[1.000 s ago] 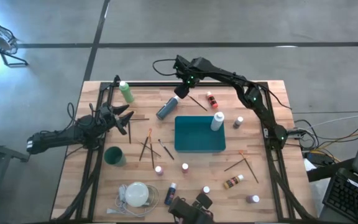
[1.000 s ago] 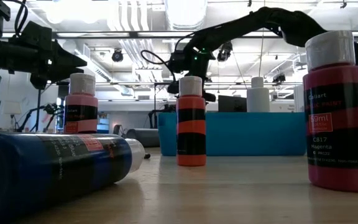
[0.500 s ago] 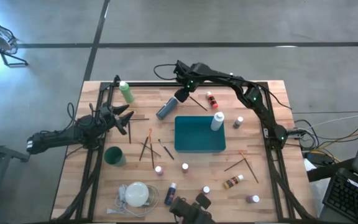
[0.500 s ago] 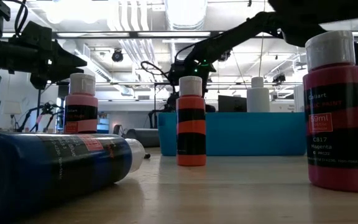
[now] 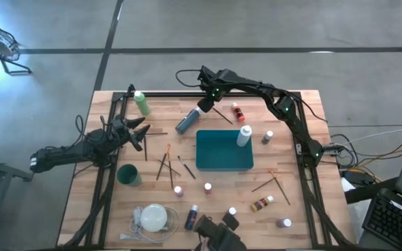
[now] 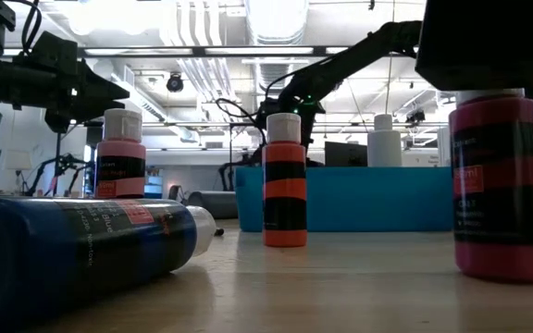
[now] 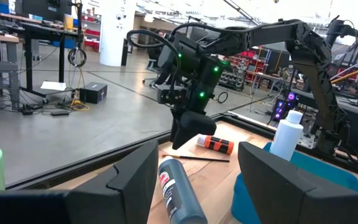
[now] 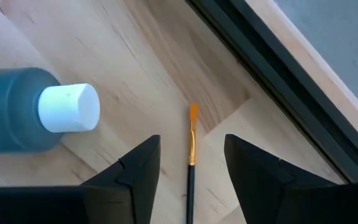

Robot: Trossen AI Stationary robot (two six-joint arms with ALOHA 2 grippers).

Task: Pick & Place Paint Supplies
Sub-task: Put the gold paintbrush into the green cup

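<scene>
My right gripper hangs open over the far part of the table and points steeply down. In its wrist view its fingers stand on either side of a thin dark-handled brush with an orange tip, which lies flat on the wood, clear of it. Beside the brush a grey-blue paint bottle lies on its side, its white cap toward the brush. The same bottle lies just beyond the teal tray. My left gripper waits open and level at the table's left.
A green bottle stands at the far left. A white bottle is in the tray and a red one is near it. Loose brushes and small bottles dot the near half, along with a teal cup and a white disc. A black rail borders the far edge.
My right gripper has come down toward the brush at the far side of the table, still pointing steeply down. In the low view a dark shape now covers the cap of the magenta bottle.
</scene>
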